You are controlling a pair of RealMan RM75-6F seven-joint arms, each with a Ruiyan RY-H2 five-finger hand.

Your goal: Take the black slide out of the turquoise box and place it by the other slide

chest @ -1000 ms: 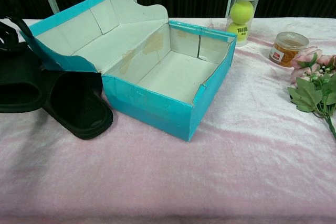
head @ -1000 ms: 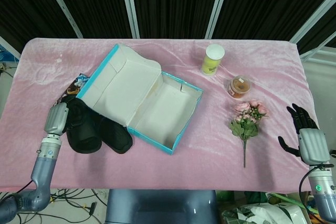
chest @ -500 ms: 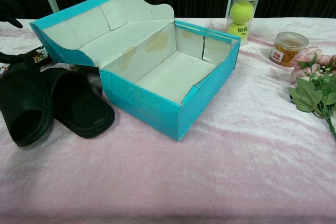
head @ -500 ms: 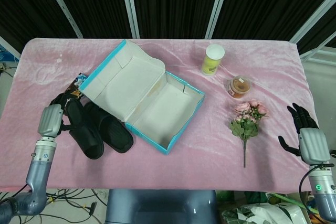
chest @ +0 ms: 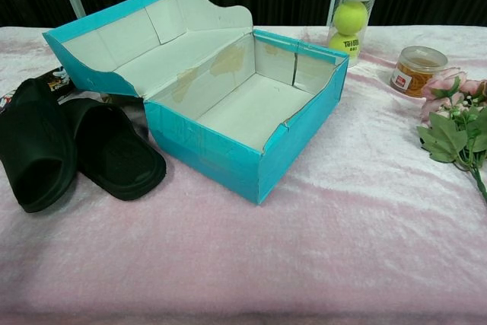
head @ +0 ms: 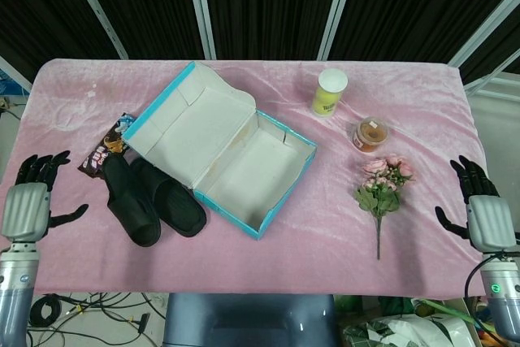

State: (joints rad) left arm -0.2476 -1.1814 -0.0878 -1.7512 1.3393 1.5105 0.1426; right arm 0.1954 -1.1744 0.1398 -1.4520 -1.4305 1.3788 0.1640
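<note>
left hand (head: 28, 205) let go of the black slides (head: 150, 205), pulled back to the table's left edge, fingers spread, slides lying flat side by side

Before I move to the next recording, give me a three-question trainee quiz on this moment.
1. True or false: a slide lies inside the box.
2. Where do the two slides lie? A) side by side on the cloth, left of the box in the head view; B) stacked beside the flowers; C) one in each robot hand.
3. Fill in: the left robot hand and the right robot hand both hold ____.

Key: 1 false, the box is empty; 2 A; 3 nothing, both sit near the table's ends with fingers apart.
</note>
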